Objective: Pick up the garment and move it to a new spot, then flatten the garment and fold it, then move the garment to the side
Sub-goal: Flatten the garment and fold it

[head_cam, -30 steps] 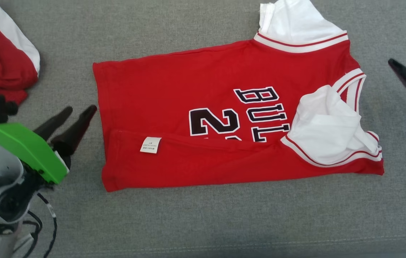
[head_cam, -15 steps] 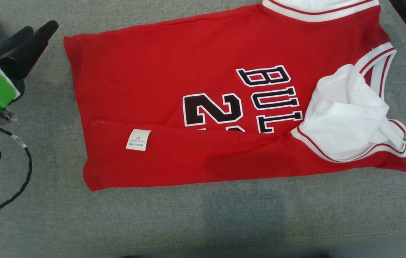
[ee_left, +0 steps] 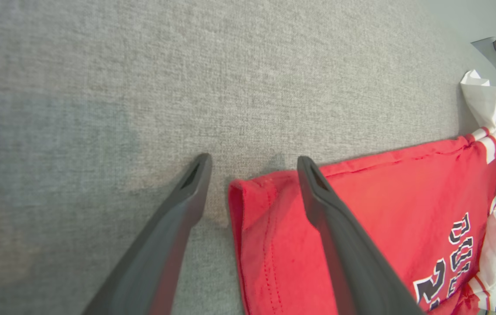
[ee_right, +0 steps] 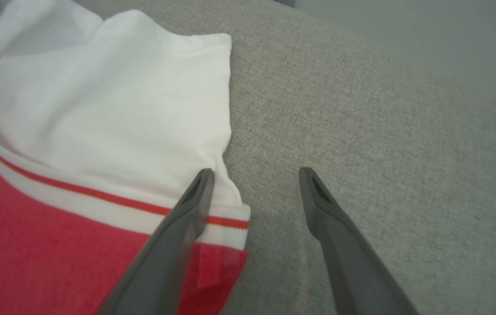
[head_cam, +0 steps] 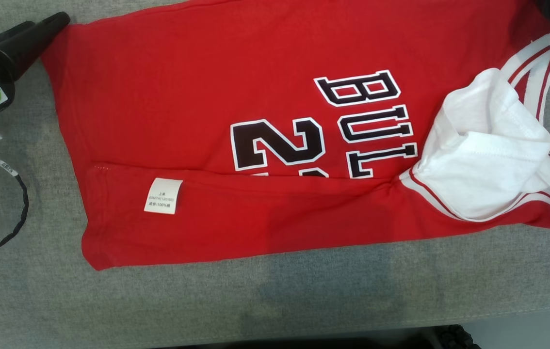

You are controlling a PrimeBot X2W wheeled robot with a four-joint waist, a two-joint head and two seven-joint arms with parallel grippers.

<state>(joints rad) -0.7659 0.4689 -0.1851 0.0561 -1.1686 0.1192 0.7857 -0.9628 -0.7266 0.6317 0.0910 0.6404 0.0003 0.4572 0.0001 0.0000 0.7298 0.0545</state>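
Grey cloth (head_cam: pixel 304 300), red jersey (head_cam: pixel 183 97) corners between open left fingers (ee_left: pixel 178 218), open right fingers (ee_right: pixel 331 236)

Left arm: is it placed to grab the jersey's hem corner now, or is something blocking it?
Probably yes. The left gripper is open with the hem corner of the jersey between its fingers, and nothing lies over it. Whether the tips are low enough to pinch I cannot tell.
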